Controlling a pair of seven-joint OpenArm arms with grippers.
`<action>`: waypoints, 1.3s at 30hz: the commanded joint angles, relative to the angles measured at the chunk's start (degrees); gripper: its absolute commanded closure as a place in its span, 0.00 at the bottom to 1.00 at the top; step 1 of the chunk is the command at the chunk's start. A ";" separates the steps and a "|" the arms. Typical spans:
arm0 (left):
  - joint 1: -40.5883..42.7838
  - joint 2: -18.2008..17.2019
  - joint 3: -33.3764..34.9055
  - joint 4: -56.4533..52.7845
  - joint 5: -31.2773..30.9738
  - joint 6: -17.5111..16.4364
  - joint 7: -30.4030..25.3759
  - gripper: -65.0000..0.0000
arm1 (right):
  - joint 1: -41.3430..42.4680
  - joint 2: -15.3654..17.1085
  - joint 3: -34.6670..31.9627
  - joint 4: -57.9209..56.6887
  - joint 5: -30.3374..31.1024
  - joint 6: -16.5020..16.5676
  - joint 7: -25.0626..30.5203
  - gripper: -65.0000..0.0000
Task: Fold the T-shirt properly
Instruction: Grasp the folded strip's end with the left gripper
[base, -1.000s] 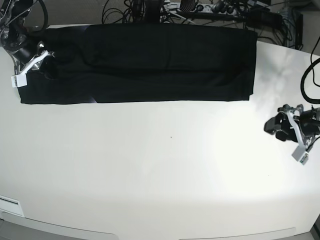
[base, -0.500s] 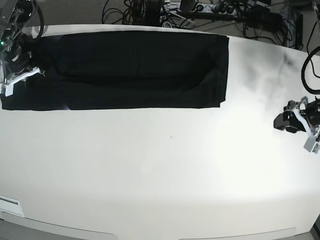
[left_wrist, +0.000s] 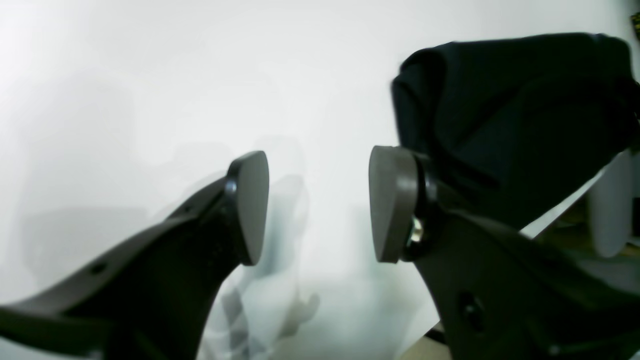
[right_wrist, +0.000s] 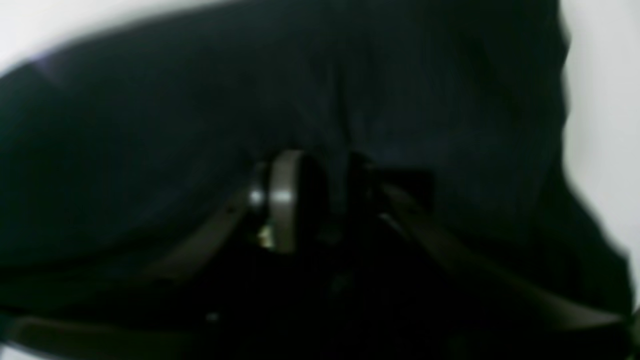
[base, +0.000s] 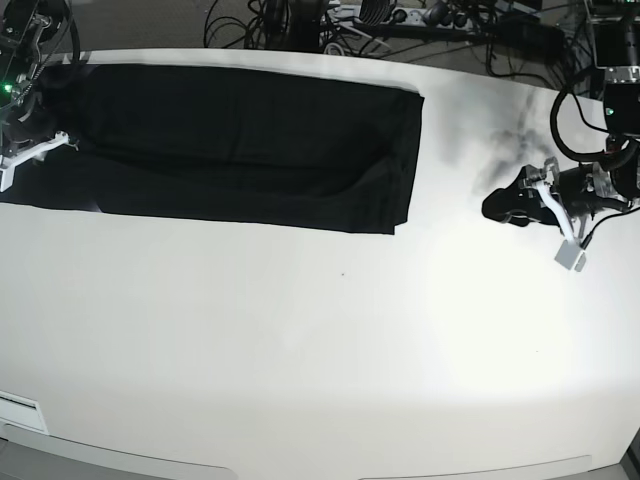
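The black T-shirt (base: 240, 140) lies plain side up as a long folded strip across the far left of the white table (base: 300, 350). Its left end runs out of the base view. My right gripper (base: 55, 140) is at the strip's left end. In the right wrist view it (right_wrist: 322, 195) is opening at a fold of the black cloth (right_wrist: 150, 125). My left gripper (base: 497, 207) is over bare table to the right of the shirt's right edge. In the left wrist view it (left_wrist: 320, 205) is open and empty, with the shirt (left_wrist: 500, 100) beyond its right finger.
A tangle of cables (base: 400, 20) and a black box (base: 525, 35) lie behind the table's far edge. A white label (base: 20, 410) sits at the front left corner. The left arm's cable (base: 565, 110) loops above the table at the right.
The T-shirt has slid to the left and my right gripper has started to open at its left end. My left gripper has moved left toward the shirt's right edge.
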 joint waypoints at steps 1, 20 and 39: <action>-0.90 -0.42 -1.18 0.70 -1.60 -0.39 -0.39 0.49 | 0.26 1.03 0.33 2.23 0.00 0.35 0.79 0.62; 1.16 7.48 0.39 0.70 -2.43 -1.22 -0.76 0.40 | -0.20 0.98 0.33 5.40 -1.51 2.16 -1.40 0.59; 6.82 20.92 0.48 0.76 3.82 2.01 -3.10 0.40 | -0.17 0.98 0.33 5.40 -1.68 2.16 -2.08 0.59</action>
